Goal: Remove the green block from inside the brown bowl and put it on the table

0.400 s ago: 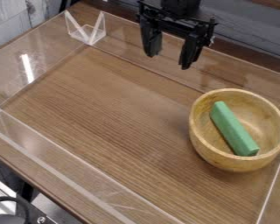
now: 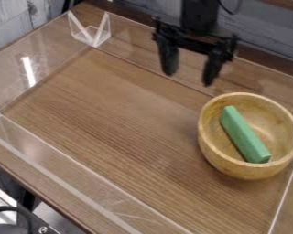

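Note:
The green block lies flat inside the brown bowl, slanting from the bowl's back left to its front right. The bowl rests on the table at the right side. My gripper hangs pointing down above the table, up and to the left of the bowl, with its black fingers spread apart and nothing between them. It is open and clear of both bowl and block.
Low clear plastic walls edge the wood-grain tabletop on the left, front and right. A clear folded bracket stands at the back left corner.
The gripper has shifted to the right and slightly down, closer to the bowl. Bowl and block have stayed put.

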`<move>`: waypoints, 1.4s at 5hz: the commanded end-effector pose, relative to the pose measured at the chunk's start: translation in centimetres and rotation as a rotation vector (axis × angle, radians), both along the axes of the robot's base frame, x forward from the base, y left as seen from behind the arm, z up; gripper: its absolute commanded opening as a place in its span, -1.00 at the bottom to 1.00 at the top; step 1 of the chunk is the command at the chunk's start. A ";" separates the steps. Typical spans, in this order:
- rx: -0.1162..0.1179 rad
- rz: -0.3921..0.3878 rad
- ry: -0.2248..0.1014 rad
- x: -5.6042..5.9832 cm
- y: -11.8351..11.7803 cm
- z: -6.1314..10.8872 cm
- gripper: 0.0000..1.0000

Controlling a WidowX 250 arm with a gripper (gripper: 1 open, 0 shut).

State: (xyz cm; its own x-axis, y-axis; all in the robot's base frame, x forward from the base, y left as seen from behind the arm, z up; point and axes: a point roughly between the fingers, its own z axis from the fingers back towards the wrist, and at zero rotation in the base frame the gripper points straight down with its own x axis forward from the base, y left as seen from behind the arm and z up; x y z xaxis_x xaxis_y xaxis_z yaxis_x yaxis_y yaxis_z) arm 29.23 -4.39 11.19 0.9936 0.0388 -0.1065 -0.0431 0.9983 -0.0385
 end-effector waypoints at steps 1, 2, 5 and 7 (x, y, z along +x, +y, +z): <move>-0.025 0.020 -0.065 0.3 -3.0 0.8 1.00; -0.040 0.053 -0.081 0.3 -4.8 0.8 1.00; -0.062 0.071 -0.117 0.4 -7.4 -0.9 1.00; -0.076 0.111 -0.135 0.8 -8.1 -2.3 1.00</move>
